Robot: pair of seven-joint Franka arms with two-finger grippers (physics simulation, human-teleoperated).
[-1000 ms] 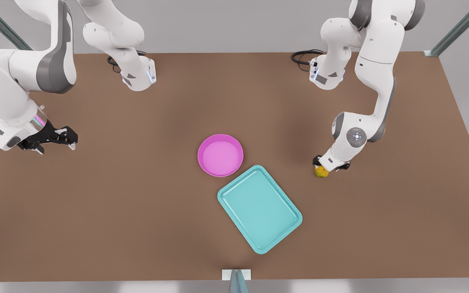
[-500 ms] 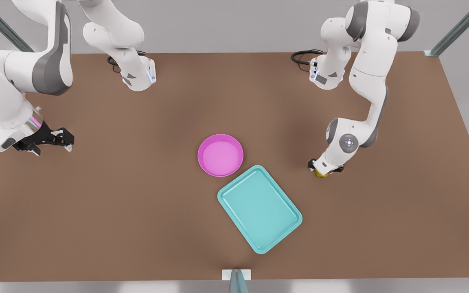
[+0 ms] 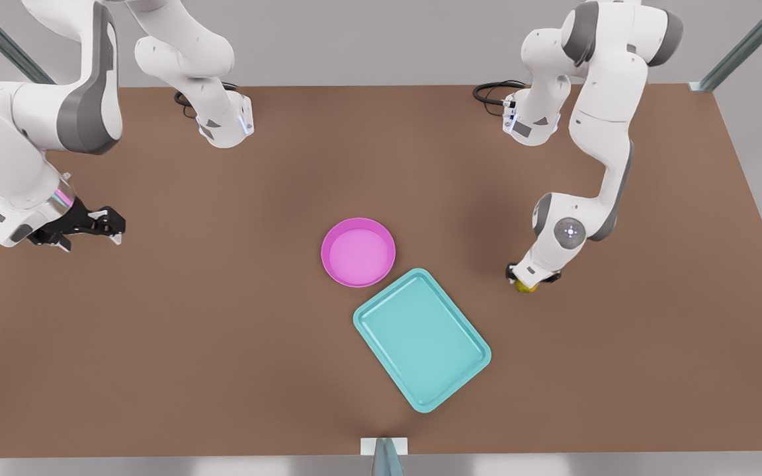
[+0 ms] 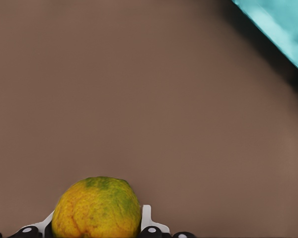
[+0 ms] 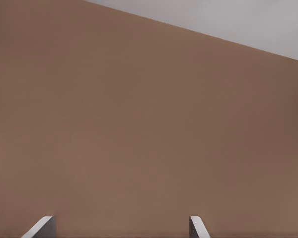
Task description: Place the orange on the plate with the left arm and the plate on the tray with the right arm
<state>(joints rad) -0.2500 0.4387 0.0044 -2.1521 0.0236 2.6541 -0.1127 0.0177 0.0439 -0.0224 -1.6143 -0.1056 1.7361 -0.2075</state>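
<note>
Brown surface (image 3: pixel 222 317) carried everything, grey wall behind. Left gripper (image 3: pixel 528 283) sat at the front view's right, low over the orange (image 4: pixel 96 207), jaws either side of it; fingers (image 4: pixel 146 217) hugged the fruit, looked clenched on it. Orange still at surface level, well apart from the plate (image 3: pixel 358 252). Right gripper (image 3: pixel 93 225) waited at the front view's left, jaws released, holding nothing. Plate touching or just beside the tray (image 3: pixel 422 338) corner, cannot tell which. Risk: round fruit gripped near its edge could squirt out on lift, or roll off the shallow plate on release. Orange looked yellow-orange, dimpled, green patch on top.
</note>
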